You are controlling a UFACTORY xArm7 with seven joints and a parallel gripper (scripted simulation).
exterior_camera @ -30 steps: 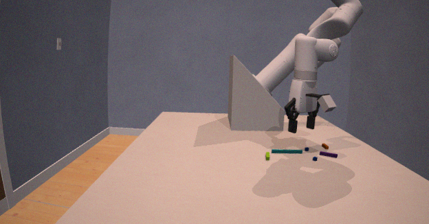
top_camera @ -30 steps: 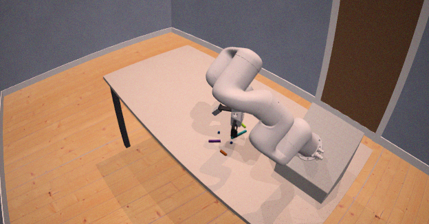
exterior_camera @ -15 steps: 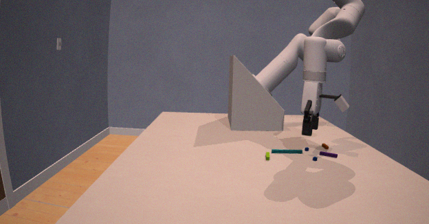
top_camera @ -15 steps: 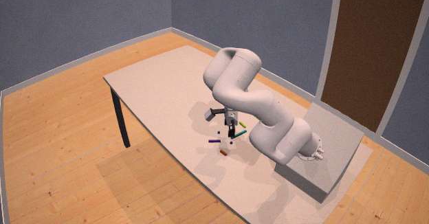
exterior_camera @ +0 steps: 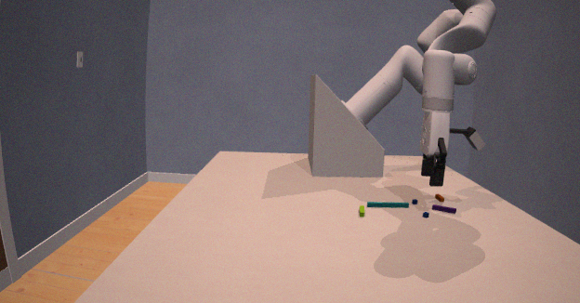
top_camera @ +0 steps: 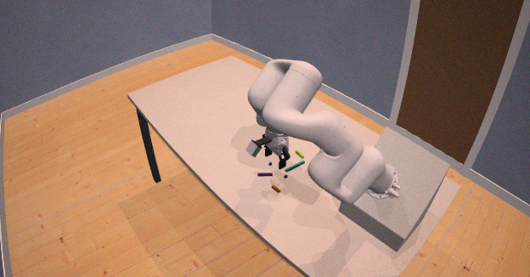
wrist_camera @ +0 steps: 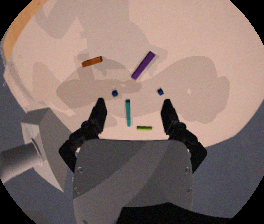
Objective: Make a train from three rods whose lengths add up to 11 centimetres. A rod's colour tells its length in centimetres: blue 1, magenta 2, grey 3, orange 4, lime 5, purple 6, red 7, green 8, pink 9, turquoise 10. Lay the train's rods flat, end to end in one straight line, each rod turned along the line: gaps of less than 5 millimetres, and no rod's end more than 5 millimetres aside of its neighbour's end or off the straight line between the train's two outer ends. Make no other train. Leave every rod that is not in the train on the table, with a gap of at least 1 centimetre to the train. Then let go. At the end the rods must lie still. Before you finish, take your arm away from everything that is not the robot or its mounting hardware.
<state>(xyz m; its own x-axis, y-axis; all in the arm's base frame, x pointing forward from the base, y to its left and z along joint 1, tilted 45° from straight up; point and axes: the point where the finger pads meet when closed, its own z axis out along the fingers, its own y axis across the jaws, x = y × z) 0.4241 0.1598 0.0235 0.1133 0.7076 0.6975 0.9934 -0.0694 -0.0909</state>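
My gripper (top_camera: 275, 158) (exterior_camera: 432, 178) (wrist_camera: 134, 105) is open and empty, high above the rods. A turquoise rod (top_camera: 295, 166) (exterior_camera: 388, 204) (wrist_camera: 128, 113) lies near a lime rod (top_camera: 299, 154) (exterior_camera: 362, 211) (wrist_camera: 144, 128). One blue rod (top_camera: 285, 176) (exterior_camera: 415, 202) (wrist_camera: 115, 93) lies off the turquoise rod's end. The other blue rod (top_camera: 270, 163) (exterior_camera: 426, 215) (wrist_camera: 160, 92) lies farther from the base. A purple rod (top_camera: 265, 174) (exterior_camera: 444, 209) (wrist_camera: 143, 65) and an orange rod (top_camera: 276, 189) (exterior_camera: 440, 197) (wrist_camera: 92, 61) lie apart, at different angles. All rods lie separately.
The rods lie on the pale table (top_camera: 191, 105) (exterior_camera: 232, 255). The arm's grey wedge base (top_camera: 369, 222) (exterior_camera: 344, 157) stands at one end of it. The long table edge runs past the purple and orange rods' side. Arm shadows fall across the rods' area.
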